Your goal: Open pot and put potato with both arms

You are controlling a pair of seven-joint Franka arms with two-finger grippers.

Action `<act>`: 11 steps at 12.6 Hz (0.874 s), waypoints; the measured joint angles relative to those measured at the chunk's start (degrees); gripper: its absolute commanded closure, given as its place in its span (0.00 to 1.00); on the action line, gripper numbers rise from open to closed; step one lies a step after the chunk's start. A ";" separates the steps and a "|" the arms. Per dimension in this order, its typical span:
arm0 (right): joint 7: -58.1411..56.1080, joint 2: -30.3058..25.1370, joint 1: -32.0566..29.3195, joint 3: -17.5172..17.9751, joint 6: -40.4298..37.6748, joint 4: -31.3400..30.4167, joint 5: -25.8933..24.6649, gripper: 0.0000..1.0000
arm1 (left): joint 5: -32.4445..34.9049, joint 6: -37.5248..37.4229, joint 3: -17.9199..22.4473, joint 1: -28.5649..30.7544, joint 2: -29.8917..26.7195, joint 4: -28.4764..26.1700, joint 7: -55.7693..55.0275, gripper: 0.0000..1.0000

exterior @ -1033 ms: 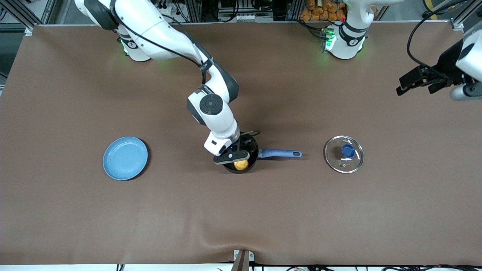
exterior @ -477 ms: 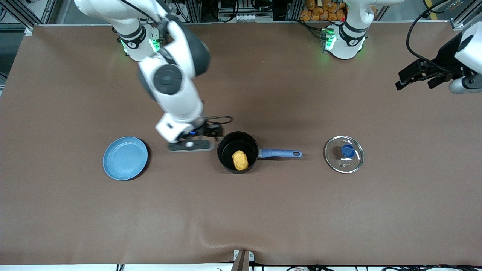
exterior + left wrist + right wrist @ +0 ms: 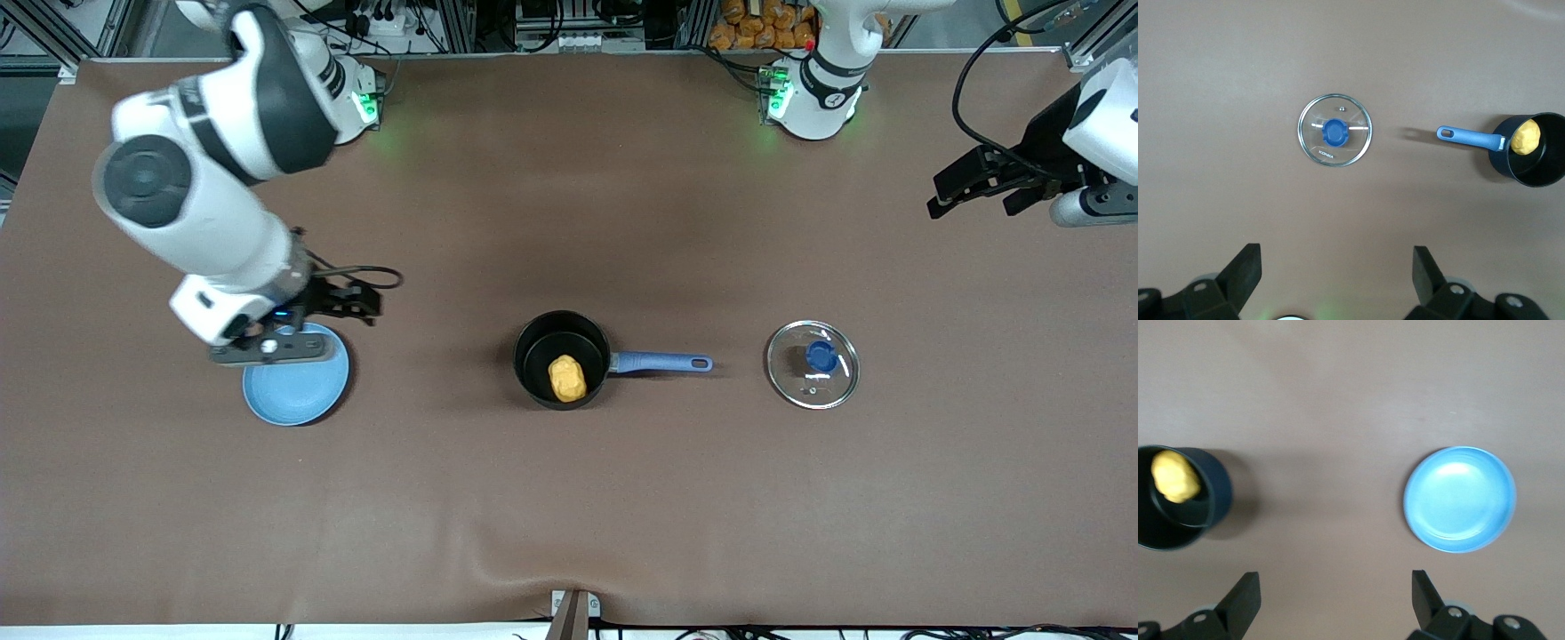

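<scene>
Two jobs done: potato [image 3: 567,378] in pot [image 3: 562,358], lid [image 3: 813,364] off beside pot. Right gripper [image 3: 267,348] over plate [image 3: 296,374], wide open, empty. Left gripper [image 3: 976,181] up past lid, wide open, empty. Best pull away slow, keep clear of pot.

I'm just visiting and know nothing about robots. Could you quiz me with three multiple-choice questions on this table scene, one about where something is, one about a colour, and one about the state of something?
1. Where is the potato?
A. On the plate
B. In the pot
C. On the bare table

2. What colour is the lid's knob?
A. Blue
B. Red
C. Green

3. What is the state of the pot?
A. Covered by the lid
B. Tipped on its side
C. Open and upright

Answers:
1. B: the potato lies inside the pot, while the plate holds nothing.
2. A: the glass lid has a blue knob at its centre.
3. C: the pot stands uncovered, and the lid lies flat on the table toward the left arm's end. The right gripper is over the plate's rim and the left gripper is high over the table, each with open fingers holding nothing.
</scene>
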 measured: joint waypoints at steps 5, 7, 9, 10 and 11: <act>-8.24 -6.82 -8.96 0.05 -5.34 -4.05 0.37 0.00 | 0.00 -0.06 0.28 0.09 -0.01 0.93 0.02 0.00; -11.72 -7.99 -12.94 0.07 -5.53 -4.56 0.86 0.00 | 0.00 -0.14 0.32 0.12 -0.01 1.10 0.02 0.00; -13.67 -8.67 -16.04 0.04 -6.40 -4.62 1.20 0.00 | 0.02 -0.15 0.41 0.22 -0.01 1.13 0.02 0.00; -13.98 -9.24 -16.96 0.04 -7.11 -4.64 1.35 0.00 | 0.31 -0.25 0.62 0.24 -0.01 1.15 0.02 0.00; -14.18 -9.98 -17.49 0.06 -7.75 -4.65 1.39 0.00 | 1.15 -0.61 0.71 0.24 -0.01 1.16 0.02 0.00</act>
